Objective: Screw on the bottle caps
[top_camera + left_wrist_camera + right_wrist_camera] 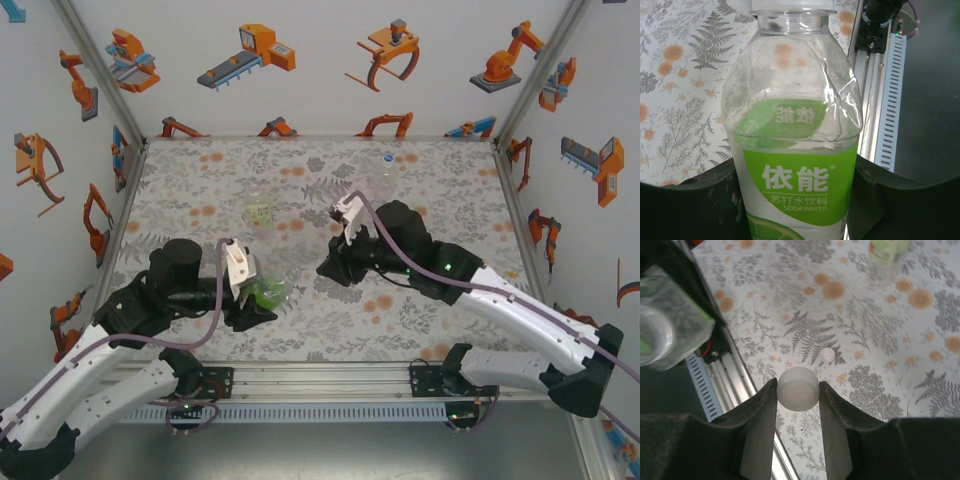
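The left gripper (256,290) is clenched on the green bottle (800,150). Right of it and farther back, the right gripper (798,392) pinches a cap (798,384). Beyond the green bottle stand the pale bottle (260,213) and then the clear bottle (384,172).

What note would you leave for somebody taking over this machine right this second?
Left arm: jaws shut on the green-label bottle, at the front left of the table.
Right arm: jaws shut on a white cap, above the table.
A second cap lies loose on the table. The pale yellow-green bottle stands mid-table, the clear bottle near the back.
Done: no cap visibly screwed on yet; the clear bottle's top is too small to judge.
Left: probably cap the held bottle first, then the other two.
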`<state>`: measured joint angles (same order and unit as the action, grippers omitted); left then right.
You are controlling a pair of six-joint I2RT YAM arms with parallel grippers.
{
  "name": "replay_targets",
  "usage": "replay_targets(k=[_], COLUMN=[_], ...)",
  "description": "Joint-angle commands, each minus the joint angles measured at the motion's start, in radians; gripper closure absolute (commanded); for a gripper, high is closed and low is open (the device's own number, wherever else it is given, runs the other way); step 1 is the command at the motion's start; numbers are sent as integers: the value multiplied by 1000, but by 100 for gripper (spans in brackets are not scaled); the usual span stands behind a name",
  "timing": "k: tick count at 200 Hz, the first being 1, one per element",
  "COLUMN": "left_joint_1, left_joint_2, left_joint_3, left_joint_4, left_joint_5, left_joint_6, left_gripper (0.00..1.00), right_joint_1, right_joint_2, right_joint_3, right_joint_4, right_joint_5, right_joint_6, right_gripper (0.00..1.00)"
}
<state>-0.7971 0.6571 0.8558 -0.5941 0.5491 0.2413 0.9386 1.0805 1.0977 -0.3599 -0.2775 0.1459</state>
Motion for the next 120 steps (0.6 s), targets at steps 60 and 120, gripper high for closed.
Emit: replay_targets(k=[60, 120], left_joint_1=[-2, -14], left_joint_2=[44, 71], left_joint_3=[54, 92], left_joint_4=[-50, -133], left_joint_5=[57, 95], left_joint_6=[109, 182], left_gripper=[100, 99], right_joint_1=[21, 55], right_joint_2=[-94, -85], right_joint_3=[36, 25], right_joint_4=[142, 189], right_joint_5=[-308, -434], right_joint_6=[-193, -398], right_gripper=[94, 98])
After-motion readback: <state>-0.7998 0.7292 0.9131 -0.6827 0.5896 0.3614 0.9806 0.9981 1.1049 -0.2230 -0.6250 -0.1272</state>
